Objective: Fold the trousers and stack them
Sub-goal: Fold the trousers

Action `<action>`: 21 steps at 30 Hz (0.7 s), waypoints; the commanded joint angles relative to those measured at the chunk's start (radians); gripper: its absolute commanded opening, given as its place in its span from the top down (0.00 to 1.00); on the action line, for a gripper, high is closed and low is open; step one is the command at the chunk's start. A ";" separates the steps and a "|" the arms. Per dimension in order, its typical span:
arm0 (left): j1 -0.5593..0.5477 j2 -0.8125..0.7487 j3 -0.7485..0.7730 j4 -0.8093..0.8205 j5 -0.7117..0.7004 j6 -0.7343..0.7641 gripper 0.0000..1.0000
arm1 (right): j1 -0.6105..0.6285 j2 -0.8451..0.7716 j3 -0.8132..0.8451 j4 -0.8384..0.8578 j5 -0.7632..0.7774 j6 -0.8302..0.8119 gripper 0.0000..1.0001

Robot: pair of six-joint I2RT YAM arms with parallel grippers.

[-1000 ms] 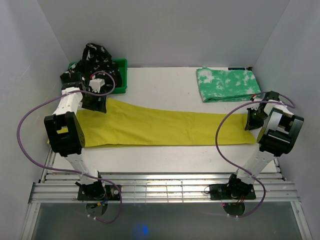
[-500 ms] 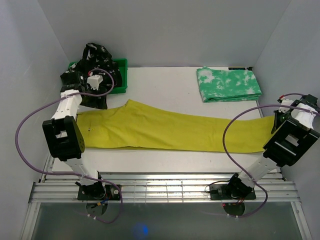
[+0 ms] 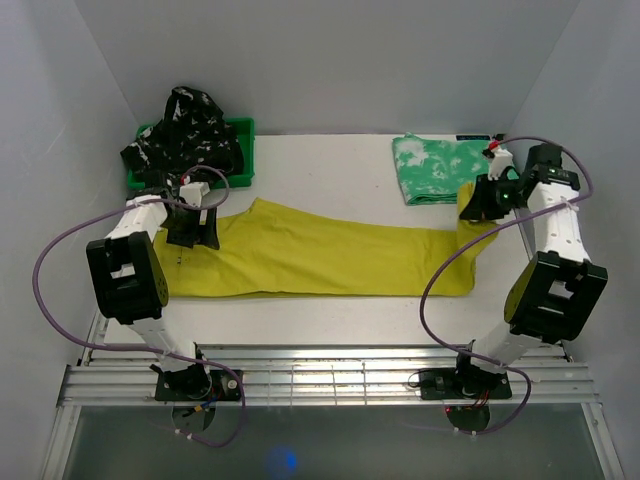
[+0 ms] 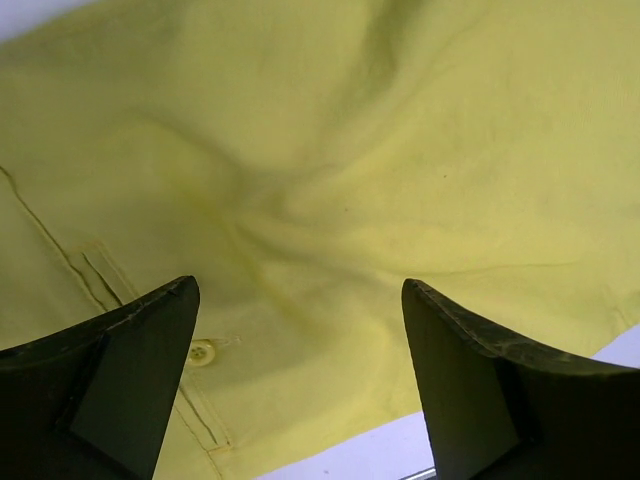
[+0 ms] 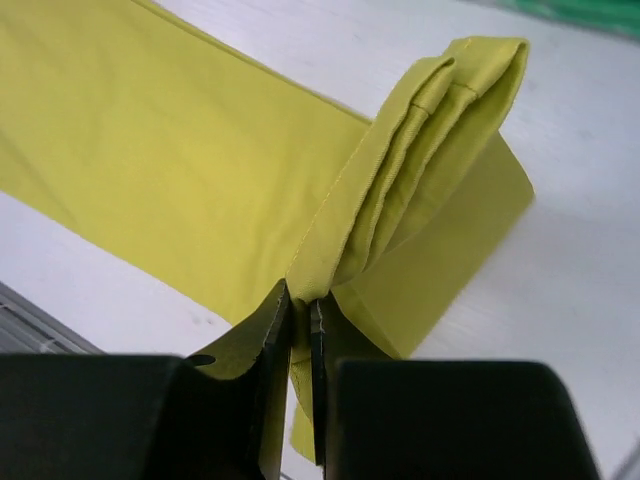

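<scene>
Top view: yellow trousers lie along the table, right end raised; green pair folded at far right.
Left wrist: left gripper spread wide over the waist (button showing), holding nothing.
Right wrist: right gripper clenched on the bunched hem.

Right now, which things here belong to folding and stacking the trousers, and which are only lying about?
Job: yellow trousers, leg end pinched in the right gripper; green-and-white trousers, folded; black patterned trousers, heaped on the green bin; left gripper, open over the waist.
Lying about: green bin.
</scene>
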 commanded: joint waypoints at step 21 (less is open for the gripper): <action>0.036 -0.026 -0.095 -0.016 0.021 -0.096 0.02 | 0.721 0.147 -0.035 0.594 -0.081 0.717 0.92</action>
